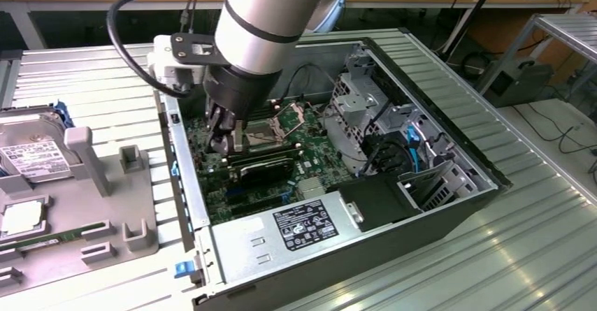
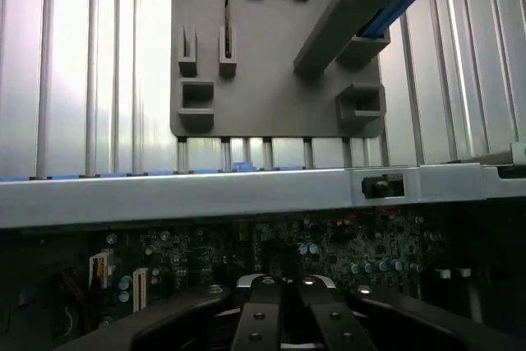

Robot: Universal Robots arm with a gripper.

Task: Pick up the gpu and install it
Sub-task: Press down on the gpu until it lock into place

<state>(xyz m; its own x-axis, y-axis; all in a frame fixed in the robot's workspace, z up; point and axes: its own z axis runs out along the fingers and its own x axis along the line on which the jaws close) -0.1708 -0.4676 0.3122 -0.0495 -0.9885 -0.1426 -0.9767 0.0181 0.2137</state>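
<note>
Near the middle of the exterior view, inside the open computer case (image 1: 438, 136), the tool (image 1: 222, 138) reaches down to the motherboard (image 1: 308, 150) with its jaws closed, hovering beside the gpu (image 1: 264, 164). The card stands on edge in the board, just right of and below the tool — a dark, flat slab with a pale strip along its top. To seat it well, the push should run straight down along the card, kept even so neither end rides up. Left of the case, a grey fixture tray (image 1: 103, 213) lies on the worktop (image 1: 94, 80).
</note>
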